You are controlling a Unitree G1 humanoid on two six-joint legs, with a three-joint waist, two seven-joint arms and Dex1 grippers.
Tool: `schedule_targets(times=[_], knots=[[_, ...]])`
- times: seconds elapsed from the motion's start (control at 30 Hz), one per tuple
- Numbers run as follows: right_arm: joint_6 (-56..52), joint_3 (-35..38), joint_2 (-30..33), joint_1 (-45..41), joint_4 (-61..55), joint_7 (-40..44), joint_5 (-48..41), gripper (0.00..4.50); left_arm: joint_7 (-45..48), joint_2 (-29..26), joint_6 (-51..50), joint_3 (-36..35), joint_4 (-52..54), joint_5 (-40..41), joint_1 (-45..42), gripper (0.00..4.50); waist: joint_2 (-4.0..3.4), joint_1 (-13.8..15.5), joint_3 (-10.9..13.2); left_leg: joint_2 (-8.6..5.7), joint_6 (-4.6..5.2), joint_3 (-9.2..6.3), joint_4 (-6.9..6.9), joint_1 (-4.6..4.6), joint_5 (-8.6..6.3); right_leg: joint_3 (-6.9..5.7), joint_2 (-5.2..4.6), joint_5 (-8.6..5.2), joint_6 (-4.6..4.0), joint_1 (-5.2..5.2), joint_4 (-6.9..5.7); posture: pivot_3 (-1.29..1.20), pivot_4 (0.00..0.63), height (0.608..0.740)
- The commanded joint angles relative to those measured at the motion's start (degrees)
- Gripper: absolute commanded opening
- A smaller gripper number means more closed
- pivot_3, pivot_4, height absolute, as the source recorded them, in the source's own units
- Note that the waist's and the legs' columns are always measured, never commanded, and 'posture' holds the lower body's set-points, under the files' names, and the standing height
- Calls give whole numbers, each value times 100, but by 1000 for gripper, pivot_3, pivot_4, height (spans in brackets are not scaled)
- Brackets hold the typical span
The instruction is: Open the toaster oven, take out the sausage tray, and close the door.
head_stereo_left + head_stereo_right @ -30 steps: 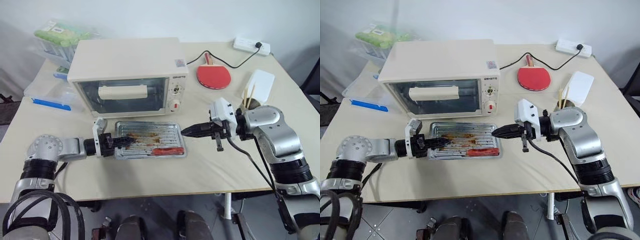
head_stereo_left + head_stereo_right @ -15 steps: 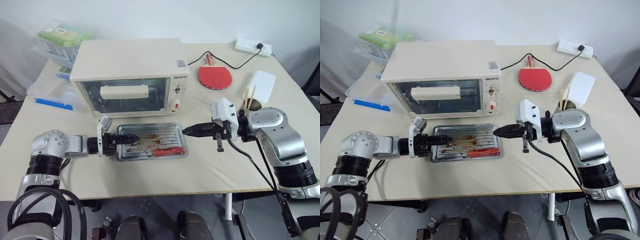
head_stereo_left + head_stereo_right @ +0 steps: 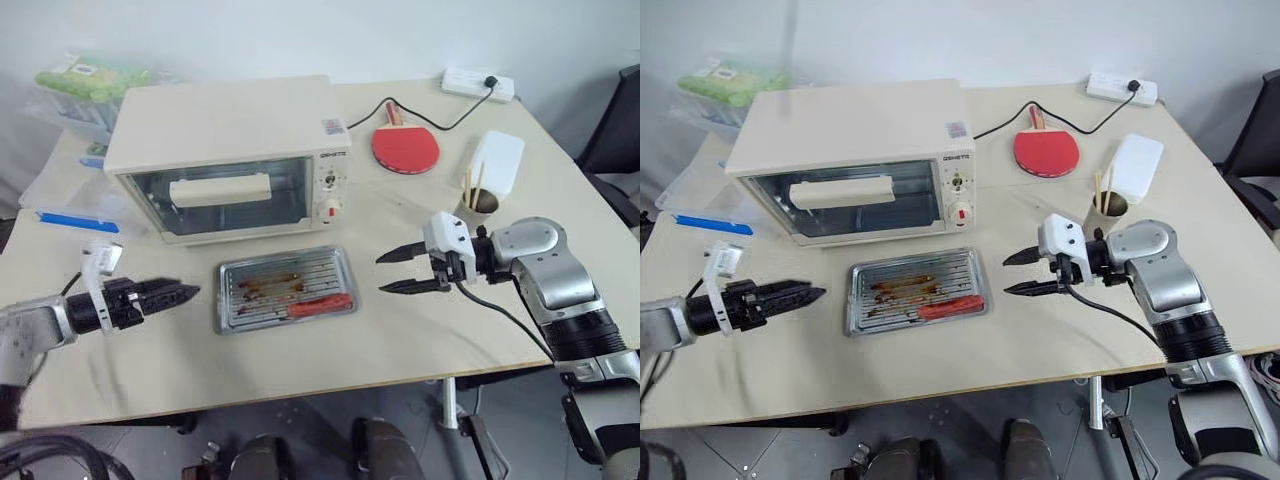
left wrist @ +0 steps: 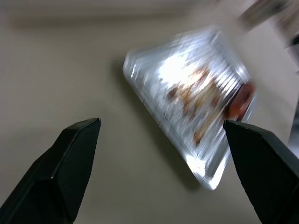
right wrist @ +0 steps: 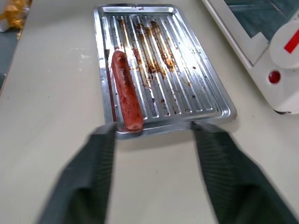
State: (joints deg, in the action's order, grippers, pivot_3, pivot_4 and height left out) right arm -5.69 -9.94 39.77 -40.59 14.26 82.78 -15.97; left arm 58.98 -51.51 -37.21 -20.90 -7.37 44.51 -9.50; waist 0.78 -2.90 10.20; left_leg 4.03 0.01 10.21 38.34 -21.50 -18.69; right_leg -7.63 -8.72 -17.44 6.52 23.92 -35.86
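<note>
So the tray (image 3: 286, 290) is sitting flat on the table (image 3: 400, 340), just near-side of the oven (image 3: 225, 155), with a strip of bare tabletop between the two. It's the ribbed silver one with brown grease streaks down the middle, and the red sausage (image 3: 319, 305) lies along its near edge, toward the right end.

The oven's door (image 3: 222, 196) is shut, the cream bar handle (image 3: 220, 189) lying across the glass, with the knobs (image 3: 325, 197) on the panel to its right.

Neither gripper has hold of anything. The left gripper (image 3: 185, 292) is off to the left of the tray, clear of it, pointing toward it. In the left wrist view its fingers (image 4: 65, 168) are spread wide with the tray blurry in the gap, well ahead of the tips. The right gripper (image 3: 388, 272) is just right of the tray, also pointing at it, fingers parted, one above the other from the head camera. From the right wrist view the fingertips (image 5: 105, 135) frame the tray's closest short end and look very close to its rim, but I can't tell whether they touch.

Other stuff on the table: a red paddle (image 3: 404, 147) and a power strip (image 3: 478, 84) at the far right, a cup with chopsticks (image 3: 474, 195) beside a white box (image 3: 497, 160), and plastic bins (image 3: 70, 85) at the far left.
</note>
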Motion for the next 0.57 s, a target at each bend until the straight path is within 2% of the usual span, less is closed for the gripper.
schedule_targets(times=[0.03, 0.1, 0.13, 0.33, 0.4, 0.57], knots=[[452, 176, 52, -169, 419, 385, -69, 3741, 552, -136, 1593, -299, 211, -812, 525, 4500, 0, 1, 0, 0, -1, 5, 3, -2, -1, 0, 0, 0, 0, 0, 2, 0, 150, 740], [584, 126, 113, -297, 862, 395, 133, 4428, 936, -326, 2390, -237, 44, -1345, 988, 4500, 0, 2, 0, -1, 1, 6, -1, 0, -3, 3, -1, 0, 0, 0, 2, 0, 150, 740], [614, 114, 123, -347, 1011, 378, 199, 4476, 1079, -354, 2732, -248, -23, -1505, 1120, 4500, 0, -5, 0, -1, 1, 9, -2, 0, -3, 3, -1, 0, 0, 0, 3, 0, 150, 740], [329, 336, 157, -434, 1679, 153, 248, 4476, 1566, -496, 3346, -322, -801, -1794, 1295, 4500, -1, -16, 0, 6, 2, 18, -3, 0, -4, 5, 1, 0, -1, 8, 0, 0, 150, 740], [396, 629, 71, -233, 1702, -416, 236, 4476, 1702, -453, 3406, -429, -947, -1690, 1319, 4500, -1, -12, 0, 6, 5, 20, -6, -1, -5, 6, 0, 0, -1, 10, 0, 0, 150, 740], [-373, 1041, -11, 559, 746, -1104, -55, 4476, 1431, -180, 3155, -542, -607, -1574, 1484, 4500, 0, -11, -1, 11, 2, 20, -9, -1, -16, 4, 1, 0, 0, 12, -5, 0, 150, 740]])
